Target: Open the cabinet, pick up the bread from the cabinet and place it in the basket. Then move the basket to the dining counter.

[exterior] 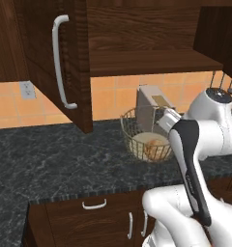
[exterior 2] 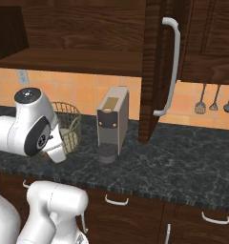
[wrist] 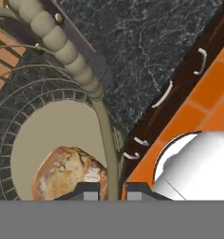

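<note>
The arm [exterior: 205,140] is glossy white, built of rounded, bulging segments. A long black panel runs along one link, and a dark grey round cap tops the joint nearest the basket [exterior: 137,130]. The gripper [wrist: 108,190] ends in two small dark fingertips [wrist: 86,192].

- Dark brown wooden wall cabinet [exterior: 55,58], panelled, with long silver bar handles [exterior: 60,62].
- Round tan-gold wire mesh basket [exterior: 132,126], pale beige flat base.
- Small golden orange-brown loaf of bread [wrist: 69,172], mottled crust.
- Black granite worktop [exterior: 50,164], grey-speckled.
- Orange tiled backsplash [exterior: 113,99].
- Grey-beige coffee machine [exterior 2: 112,125], black front.
</note>
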Controlling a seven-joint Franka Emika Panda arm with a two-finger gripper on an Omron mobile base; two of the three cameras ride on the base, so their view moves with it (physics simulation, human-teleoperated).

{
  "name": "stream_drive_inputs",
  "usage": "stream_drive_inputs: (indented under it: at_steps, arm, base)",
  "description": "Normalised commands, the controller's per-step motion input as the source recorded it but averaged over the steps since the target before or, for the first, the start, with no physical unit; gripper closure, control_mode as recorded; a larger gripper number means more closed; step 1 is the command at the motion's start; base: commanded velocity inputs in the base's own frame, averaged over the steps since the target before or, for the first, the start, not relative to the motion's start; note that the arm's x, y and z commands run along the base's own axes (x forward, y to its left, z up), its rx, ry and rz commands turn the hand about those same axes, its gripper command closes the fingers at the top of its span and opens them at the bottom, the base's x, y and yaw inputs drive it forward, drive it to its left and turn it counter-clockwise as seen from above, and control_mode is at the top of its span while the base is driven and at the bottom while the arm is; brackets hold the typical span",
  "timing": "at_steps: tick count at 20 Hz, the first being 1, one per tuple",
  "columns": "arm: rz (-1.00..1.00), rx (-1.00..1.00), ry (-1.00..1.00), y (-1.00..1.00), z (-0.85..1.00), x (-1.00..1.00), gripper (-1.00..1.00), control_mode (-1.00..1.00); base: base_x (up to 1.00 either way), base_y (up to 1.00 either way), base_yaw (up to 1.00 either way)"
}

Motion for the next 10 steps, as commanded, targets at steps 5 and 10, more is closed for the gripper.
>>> stream_drive_inputs:
  at_steps: [5,10]
  arm:
    - [-0.10,0.00,-0.07,-0.56,0.10,-0.60,1.00,-1.00]
    - [-0.02,0.01,-0.03,-0.05,0.08,-0.13,1.00,1.00]
  base:
    - [0.00,0.00,0.00]
    - [-0.58,0.00,-0.03]
